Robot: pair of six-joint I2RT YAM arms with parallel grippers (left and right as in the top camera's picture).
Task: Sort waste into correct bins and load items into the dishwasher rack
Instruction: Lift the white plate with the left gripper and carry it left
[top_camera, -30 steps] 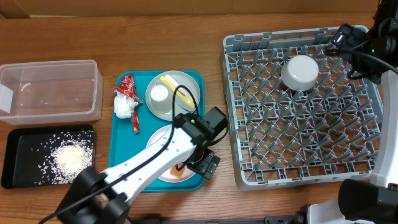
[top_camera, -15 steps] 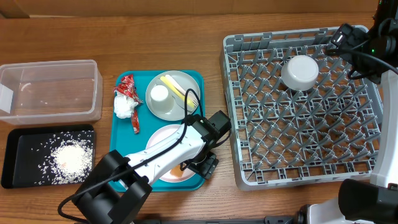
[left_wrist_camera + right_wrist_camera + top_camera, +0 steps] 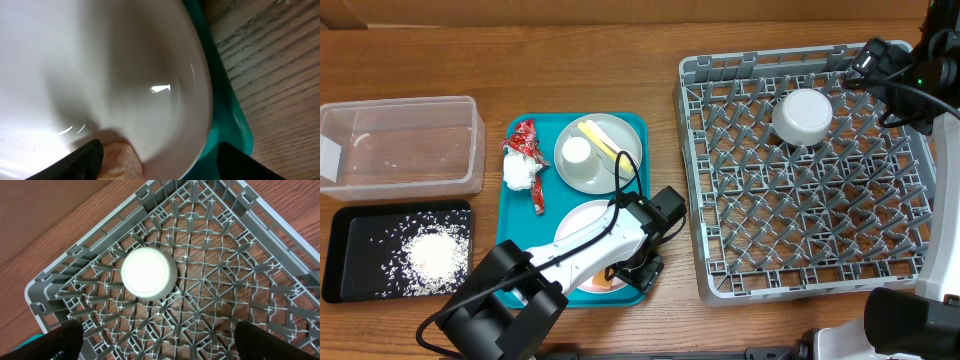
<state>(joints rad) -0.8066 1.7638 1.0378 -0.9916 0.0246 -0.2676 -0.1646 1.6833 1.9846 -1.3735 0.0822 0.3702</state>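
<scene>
Left pincer (image 3: 160, 162) hangs low over the white plate (image 3: 100, 65) on the teal tray (image 3: 227, 125), jaws released and wide apart. One finger (image 3: 82, 157) is just beside the small orange food cube (image 3: 119, 159), which lies on the plate near its rim. Right pincer (image 3: 157, 340) is released too, grasping nothing, above the dishwasher rack (image 3: 210, 305), where the white bowl (image 3: 148, 273) sits upside down.

All I get of the room from here is the table (image 3: 620, 70), a warm brown wooden top with darker grain running left to right, evenly lit with only soft shadows. Along the far edge of the overhead view I see a paler tan band (image 3: 520, 12), flat and plain, which I cannot identify.
</scene>
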